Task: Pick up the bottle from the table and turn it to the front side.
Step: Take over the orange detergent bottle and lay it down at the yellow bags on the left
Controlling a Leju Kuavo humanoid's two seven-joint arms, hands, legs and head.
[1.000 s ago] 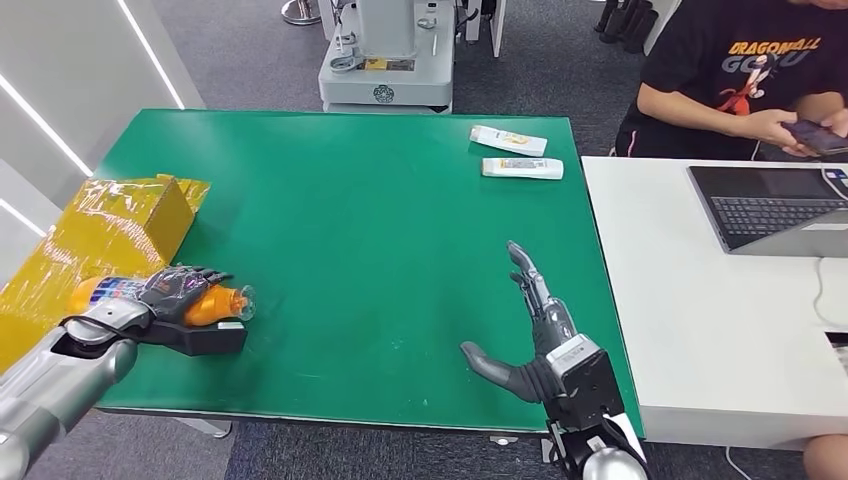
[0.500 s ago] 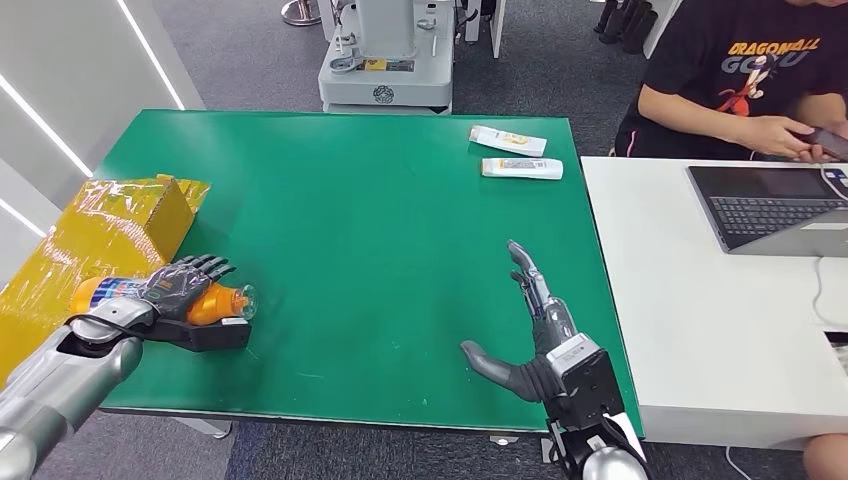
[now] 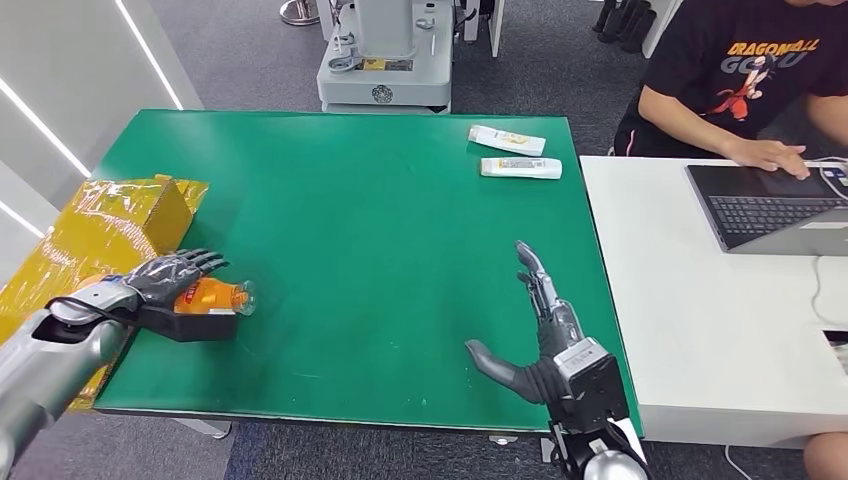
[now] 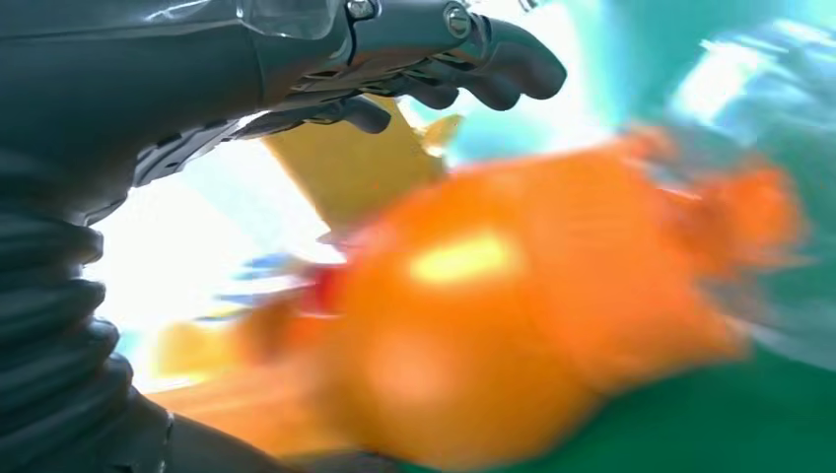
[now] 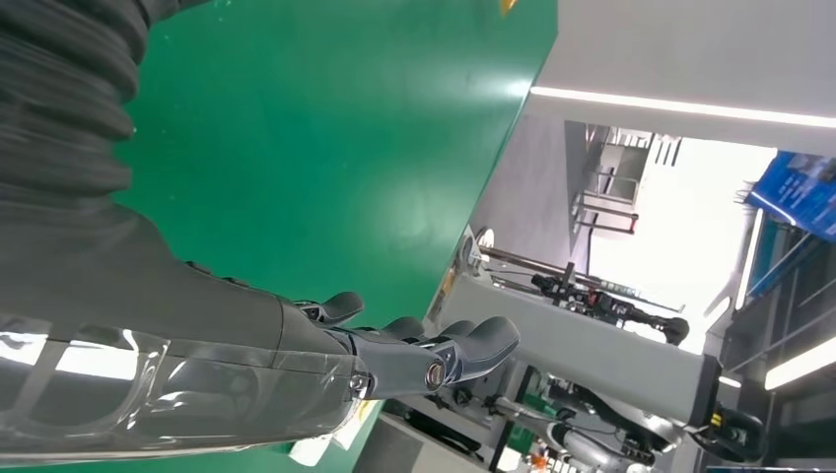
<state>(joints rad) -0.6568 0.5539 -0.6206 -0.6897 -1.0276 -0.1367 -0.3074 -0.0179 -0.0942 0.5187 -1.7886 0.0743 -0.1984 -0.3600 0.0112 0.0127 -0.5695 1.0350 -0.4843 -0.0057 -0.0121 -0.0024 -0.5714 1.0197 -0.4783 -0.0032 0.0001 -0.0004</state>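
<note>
My left hand (image 3: pixel 165 283) has risen a little at the bottle (image 3: pixel 210 297) over the last second; I judge the pick-up under way. Fingers drape over the bottle, thumb beneath, the hand open at the table's (image 3: pixel 380 250) near-left edge. Right hand (image 3: pixel 540 335) lies spread, empty.

Green table (image 3: pixel 380 250), flat top. At its left edge a yellow cardboard box (image 3: pixel 110 230) wrapped in clear film, partly overhanging. Just beside the box, near the front left corner, an orange bottle (image 3: pixel 212 297) lying on its side, cap pointing toward the table's middle. Two white tubes (image 3: pixel 520 168) near the far right corner, side by side. White desk (image 3: pixel 700 330) abuts the right edge, carrying a laptop (image 3: pixel 770 205).
</note>
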